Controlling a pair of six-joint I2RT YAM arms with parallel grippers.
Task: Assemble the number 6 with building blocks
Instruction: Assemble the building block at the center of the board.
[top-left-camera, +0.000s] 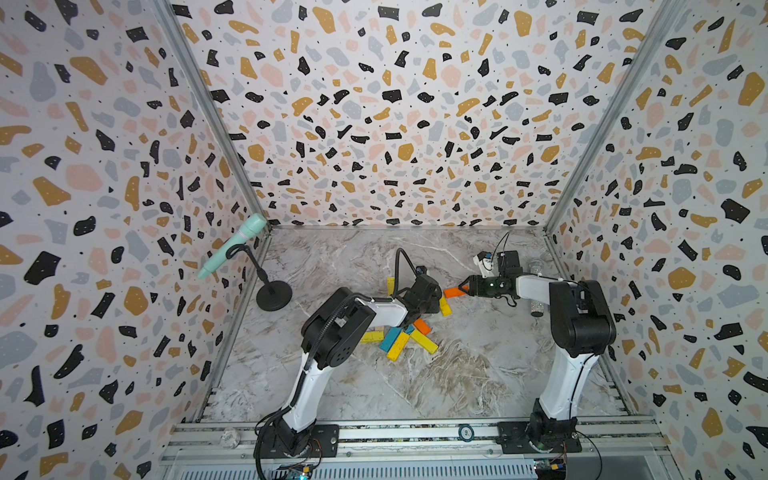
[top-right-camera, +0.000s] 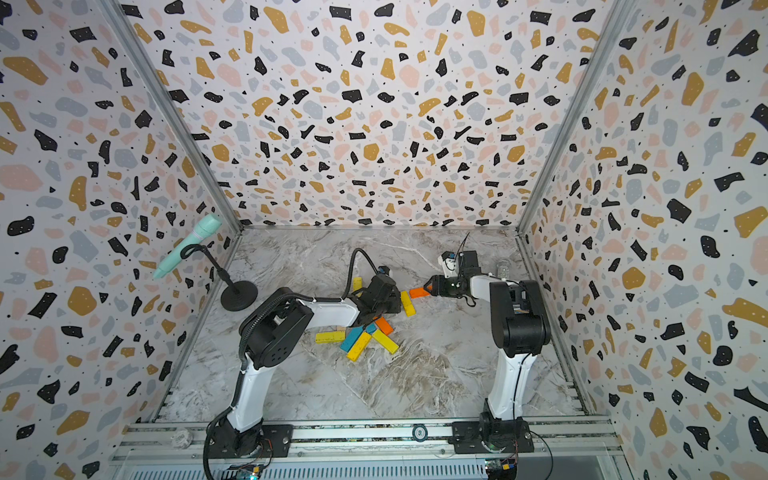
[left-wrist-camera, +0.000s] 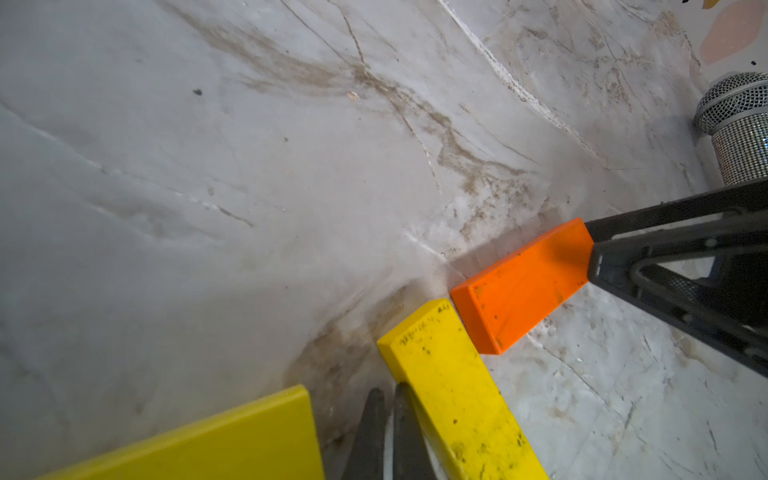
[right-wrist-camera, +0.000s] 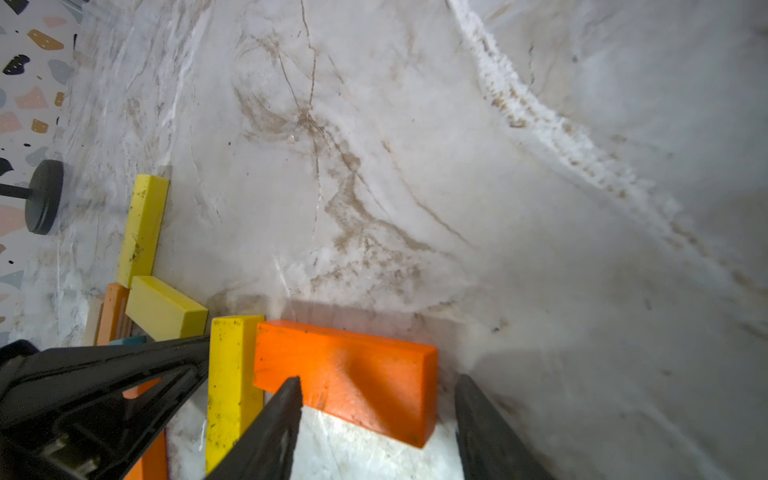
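An orange block (right-wrist-camera: 345, 374) lies flat on the marble table, its end against the end of a yellow block (right-wrist-camera: 232, 382); both top views show the pair (top-left-camera: 453, 292) (top-right-camera: 417, 293). My right gripper (right-wrist-camera: 378, 386) is open, with one fingertip (right-wrist-camera: 293, 388) touching the orange block's long side and the other standing off its end. My left gripper (left-wrist-camera: 388, 395) is shut on nothing, its tips beside that yellow block (left-wrist-camera: 453, 390). Another yellow block (left-wrist-camera: 232, 440) lies next to it. Several more building blocks lie in a loose pile (top-left-camera: 399, 338). No number 6 shape can be made out.
A teal microphone (top-left-camera: 232, 245) on a black stand (top-left-camera: 273, 295) is at the left wall. A silver glitter microphone (left-wrist-camera: 735, 129) lies near the right arm by the right wall. Patterned walls close in three sides of the table.
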